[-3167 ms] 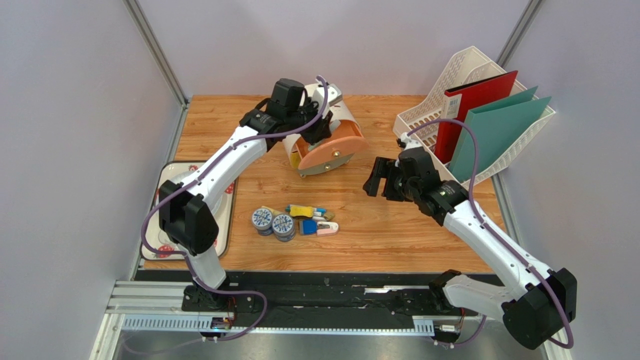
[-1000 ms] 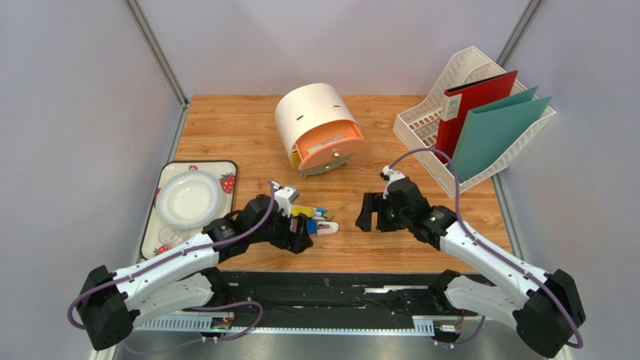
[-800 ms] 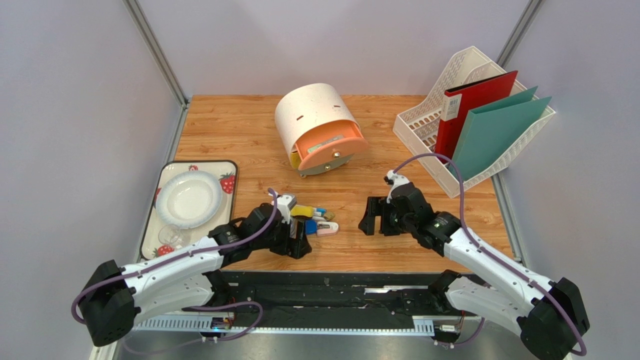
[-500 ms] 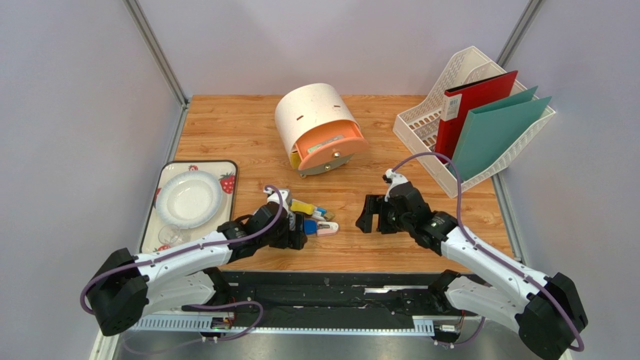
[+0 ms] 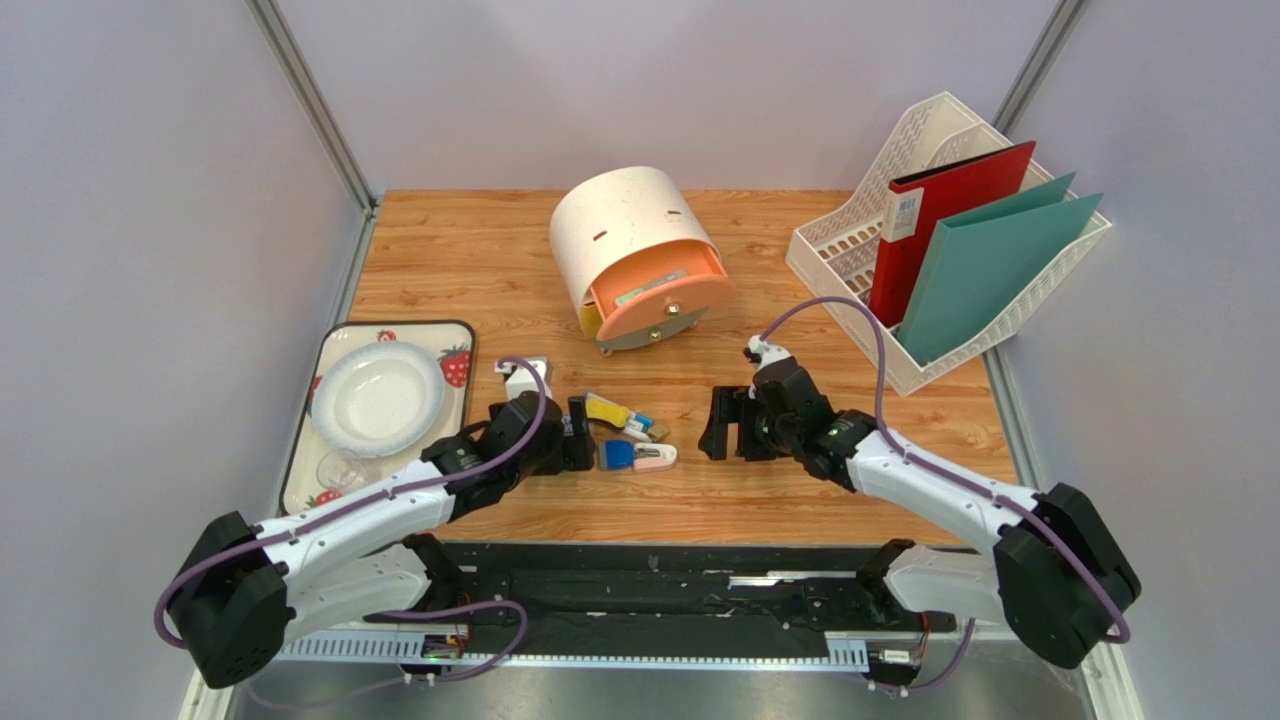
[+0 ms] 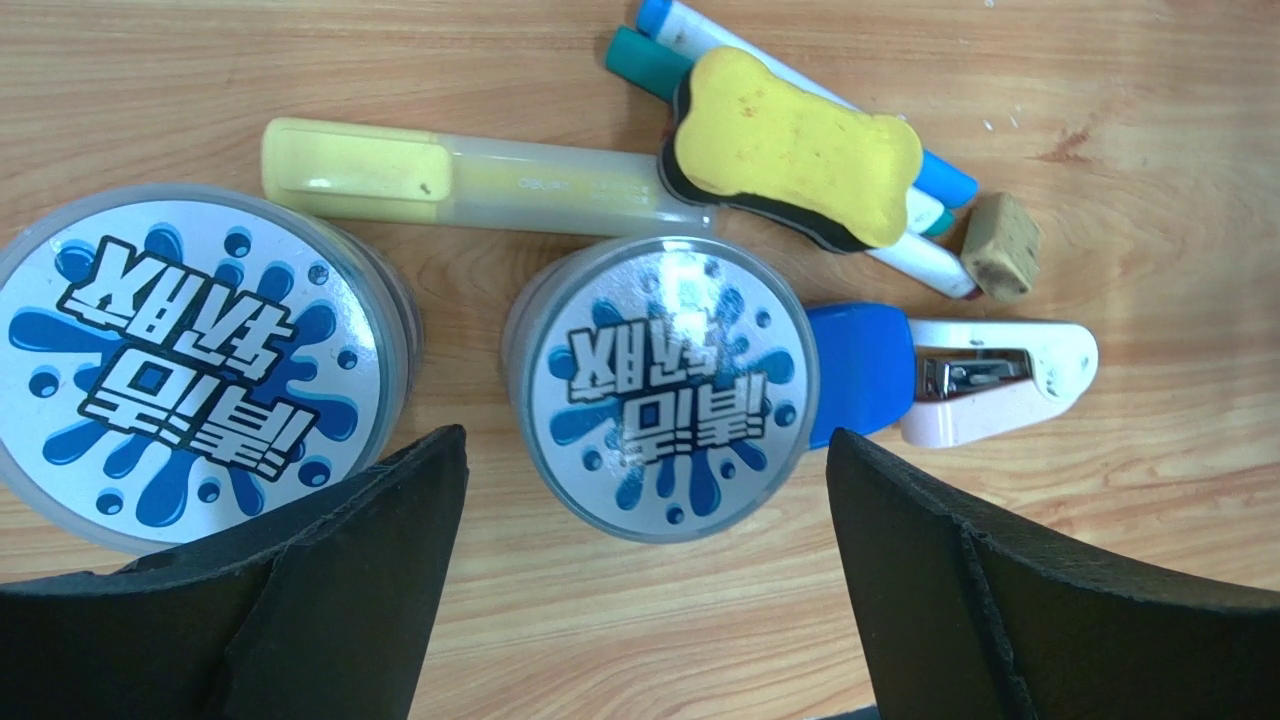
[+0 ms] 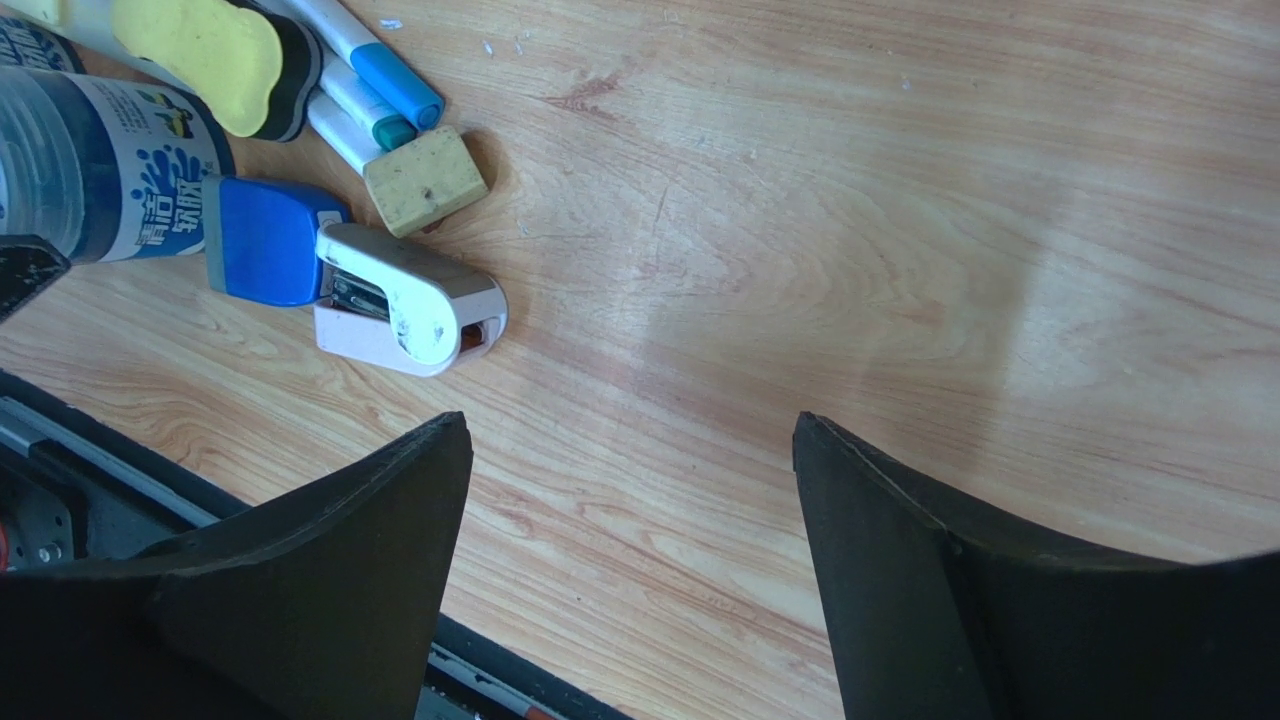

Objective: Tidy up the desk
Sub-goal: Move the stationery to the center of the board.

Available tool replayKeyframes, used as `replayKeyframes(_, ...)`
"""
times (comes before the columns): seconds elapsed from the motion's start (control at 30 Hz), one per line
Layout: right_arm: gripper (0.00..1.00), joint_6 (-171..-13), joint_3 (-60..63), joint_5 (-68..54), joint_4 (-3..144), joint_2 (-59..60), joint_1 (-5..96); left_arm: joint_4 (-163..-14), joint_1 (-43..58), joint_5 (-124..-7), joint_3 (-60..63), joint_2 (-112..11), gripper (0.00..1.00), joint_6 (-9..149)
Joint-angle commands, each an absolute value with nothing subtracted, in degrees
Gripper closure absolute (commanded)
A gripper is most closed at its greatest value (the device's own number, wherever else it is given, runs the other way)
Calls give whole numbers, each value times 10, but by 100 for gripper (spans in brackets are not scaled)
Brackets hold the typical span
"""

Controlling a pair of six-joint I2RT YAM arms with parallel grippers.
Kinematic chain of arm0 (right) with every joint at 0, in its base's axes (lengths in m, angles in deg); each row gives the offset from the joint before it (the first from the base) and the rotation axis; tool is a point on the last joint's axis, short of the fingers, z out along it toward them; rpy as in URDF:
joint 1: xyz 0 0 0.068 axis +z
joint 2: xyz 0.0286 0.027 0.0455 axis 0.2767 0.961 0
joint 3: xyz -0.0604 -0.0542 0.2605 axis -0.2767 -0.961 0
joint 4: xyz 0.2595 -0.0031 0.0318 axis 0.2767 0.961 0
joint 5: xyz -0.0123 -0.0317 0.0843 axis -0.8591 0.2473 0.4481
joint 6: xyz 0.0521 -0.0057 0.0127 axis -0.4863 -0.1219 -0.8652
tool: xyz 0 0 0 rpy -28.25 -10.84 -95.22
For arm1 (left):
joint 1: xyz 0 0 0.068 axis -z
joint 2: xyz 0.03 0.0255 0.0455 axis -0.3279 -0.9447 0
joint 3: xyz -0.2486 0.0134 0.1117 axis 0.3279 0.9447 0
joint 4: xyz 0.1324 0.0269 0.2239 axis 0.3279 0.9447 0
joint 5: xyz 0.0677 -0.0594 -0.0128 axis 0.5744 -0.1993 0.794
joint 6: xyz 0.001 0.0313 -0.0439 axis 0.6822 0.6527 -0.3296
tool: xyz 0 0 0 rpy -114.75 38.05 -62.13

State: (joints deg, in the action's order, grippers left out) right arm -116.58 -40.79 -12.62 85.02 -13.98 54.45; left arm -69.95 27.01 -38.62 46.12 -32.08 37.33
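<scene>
**Spotter:** Where's the desk?

**Me:** The orange-brown wood-grain desk [image 5: 451, 255] spans the frame rails beneath my arms. The white rack [image 5: 842, 240] holds a red folder [image 5: 962, 195] and a teal folder [image 5: 992, 270], and the strawberry tray [image 5: 455, 393] carries a plate [image 5: 376, 398].

**Spotter:** Wrists?

**Me:** The left wrist shows two splash-label tubs [image 6: 188, 360], hidden from above. My left gripper [image 6: 639, 450] has its jaws wide apart over one. My right gripper [image 7: 631, 435] is apart over bare wood.
</scene>
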Motion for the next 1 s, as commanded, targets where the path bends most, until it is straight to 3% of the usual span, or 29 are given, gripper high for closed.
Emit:
replayKeyframes(0.0,18,-1156,-373,-145,790,-108,560,-703,252,-372,455,-325,2,382)
replayKeyframes(0.4,19,-1162,-331,-209,805,-62,615,-688,236,-367,427,-386,2,390)
replayKeyframes(0.97,19,-1155,-333,-229,810,-81,645,-594,223,-302,431,-345,1,353)
